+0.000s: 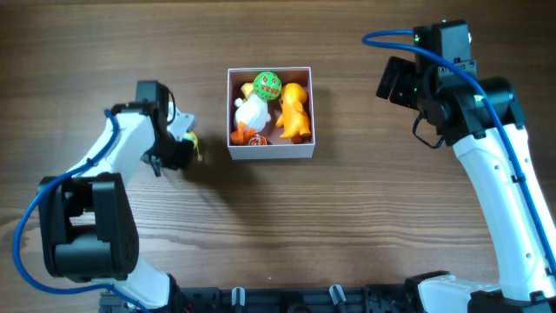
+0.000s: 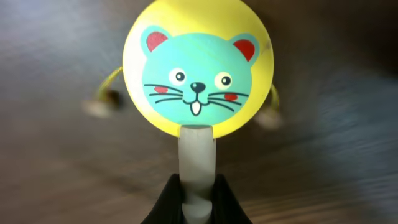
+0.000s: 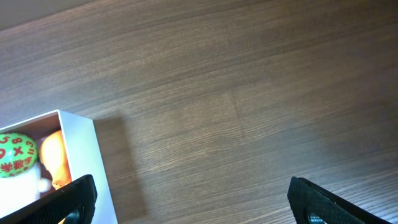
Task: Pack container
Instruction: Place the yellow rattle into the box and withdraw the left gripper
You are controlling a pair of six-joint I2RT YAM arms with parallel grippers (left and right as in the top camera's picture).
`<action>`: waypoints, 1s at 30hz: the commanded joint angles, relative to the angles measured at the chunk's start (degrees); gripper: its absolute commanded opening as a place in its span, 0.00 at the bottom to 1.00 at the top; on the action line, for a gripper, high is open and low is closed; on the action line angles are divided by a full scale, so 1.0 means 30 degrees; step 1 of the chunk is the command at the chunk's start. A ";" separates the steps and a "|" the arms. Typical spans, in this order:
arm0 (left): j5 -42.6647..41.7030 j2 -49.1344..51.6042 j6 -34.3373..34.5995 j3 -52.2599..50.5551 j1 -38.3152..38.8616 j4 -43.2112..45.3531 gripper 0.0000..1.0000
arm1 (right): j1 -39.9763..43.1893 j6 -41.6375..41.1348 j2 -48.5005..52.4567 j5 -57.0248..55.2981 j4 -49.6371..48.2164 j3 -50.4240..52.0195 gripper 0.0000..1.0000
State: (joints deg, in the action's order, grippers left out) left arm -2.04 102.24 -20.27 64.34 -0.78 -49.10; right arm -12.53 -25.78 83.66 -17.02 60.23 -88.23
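Note:
The container (image 1: 270,153), a small white-walled square box, sits at the table's centre. It holds an orange toy (image 1: 294,111), a white toy (image 1: 250,113) and a green ball with red marks (image 1: 267,85). My left gripper (image 1: 184,143) is left of the box and shut on the pale handle (image 2: 196,155) of a yellow rattle drum with a teal mouse face (image 2: 198,70), held above the table. My right gripper (image 1: 395,83) is open and empty, right of the box. The right wrist view shows the box's corner (image 3: 81,155) with the green ball (image 3: 17,151).
The wooden table (image 1: 373,217) lies all around the box. The left arm's base (image 1: 206,297) stands at the front left and the right arm (image 1: 504,191) runs along the right side.

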 commanded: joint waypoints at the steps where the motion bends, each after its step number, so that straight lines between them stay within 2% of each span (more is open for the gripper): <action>1: -0.0488 -0.1596 0.1741 0.3133 0.0780 -0.1209 0.04 | -0.0029 0.0102 -0.0058 -0.0328 0.0007 -0.0124 1.00; 4: -0.1712 -0.2514 0.3978 0.5238 0.1880 -0.1545 0.04 | -0.0029 0.0102 -0.0058 -0.0321 0.0007 -0.0124 1.00; 8: -0.4699 -0.3585 0.5741 0.6717 0.4102 0.0007 0.04 | -0.0029 0.0095 -0.0058 -0.0328 0.0007 -0.0124 1.00; 10: -0.4816 -0.3832 0.6892 0.6739 0.5472 0.1304 0.04 | -0.0029 0.0087 -0.0058 -0.0321 0.0007 -0.0124 1.00; 11: -0.4801 -0.3752 0.7002 0.6739 0.6790 0.1960 0.06 | -0.0029 0.0095 -0.0058 -0.0328 0.0007 -0.0124 1.00; 13: -0.4758 -0.3461 0.7009 0.6732 0.7825 0.2164 0.04 | -0.0029 0.0102 -0.0058 -0.0321 0.0007 -0.0124 1.00; 15: -0.4663 -0.3118 0.7089 0.6732 0.8320 0.2208 0.04 | -0.0029 0.0095 -0.0058 -0.0328 0.0007 -0.0124 1.00; 19: -0.4605 -0.1916 0.8816 0.6717 0.8852 0.2455 0.04 | -0.0029 0.0102 -0.0058 -0.0328 0.0007 -0.0124 1.00; 22: -0.3781 -0.0860 0.8939 0.6717 0.8808 0.2470 0.04 | -0.0029 0.0102 -0.0058 -0.0328 0.0007 -0.0124 1.00; 30: -0.3796 0.0612 0.9420 0.6717 0.8779 0.2667 0.06 | -0.0029 0.0095 -0.0058 -0.0328 0.0007 -0.0124 1.00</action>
State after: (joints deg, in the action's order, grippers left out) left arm -13.76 102.96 6.59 84.07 25.61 -41.30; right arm -12.53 -25.63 83.66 -17.02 60.25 -88.23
